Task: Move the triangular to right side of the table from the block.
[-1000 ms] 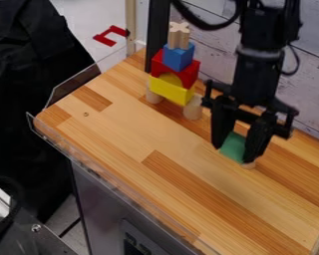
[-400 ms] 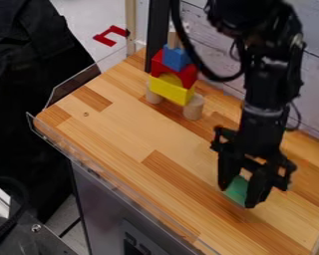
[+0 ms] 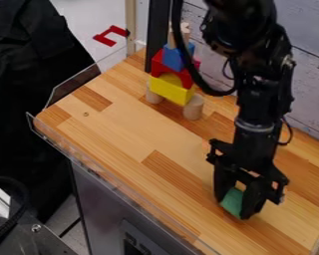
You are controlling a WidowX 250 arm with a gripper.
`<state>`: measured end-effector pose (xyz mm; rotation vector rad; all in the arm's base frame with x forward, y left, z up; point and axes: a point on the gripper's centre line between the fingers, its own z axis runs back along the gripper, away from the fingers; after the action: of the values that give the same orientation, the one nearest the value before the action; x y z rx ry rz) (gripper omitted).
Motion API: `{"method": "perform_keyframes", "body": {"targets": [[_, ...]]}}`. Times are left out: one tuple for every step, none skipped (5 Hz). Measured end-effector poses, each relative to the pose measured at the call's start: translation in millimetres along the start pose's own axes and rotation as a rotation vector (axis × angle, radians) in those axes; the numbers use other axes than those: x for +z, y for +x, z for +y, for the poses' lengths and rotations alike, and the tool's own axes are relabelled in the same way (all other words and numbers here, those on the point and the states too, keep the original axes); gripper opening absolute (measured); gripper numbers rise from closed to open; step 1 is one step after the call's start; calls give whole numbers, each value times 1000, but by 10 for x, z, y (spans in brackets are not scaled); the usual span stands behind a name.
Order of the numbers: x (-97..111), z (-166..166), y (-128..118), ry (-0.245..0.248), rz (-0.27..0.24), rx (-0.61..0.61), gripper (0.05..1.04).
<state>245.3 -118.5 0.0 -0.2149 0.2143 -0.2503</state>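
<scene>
Claw [image 3: 235, 207], parted to the width of the green block [image 3: 233, 201], clasps opposite sides, likely to steady its placement.

Gripper [image 3: 234, 207] and green block [image 3: 232, 200] — moved nearer the camera.

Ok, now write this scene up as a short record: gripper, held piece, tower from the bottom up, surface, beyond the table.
gripper: black two-finger gripper, over the lower right part of the view
held piece: green block, between the fingers; whether it touches the table cannot be told
tower base: two wooden cylinders
tower above, in order: yellow block, red arch, blue block, plain wooden piece
surface: wooden tabletop
beyond the table: red bracket-shaped piece
</scene>
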Motion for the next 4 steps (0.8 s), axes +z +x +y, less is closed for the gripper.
{"method": "perform_keyframes", "body": {"targets": [[1,32,38,0,-24,-15,595],[-4,44,26,-11,-22,-25,699],[87,82,-40,17,-37,3,969],[316,62,-53,32,-98,27,1001]]}}
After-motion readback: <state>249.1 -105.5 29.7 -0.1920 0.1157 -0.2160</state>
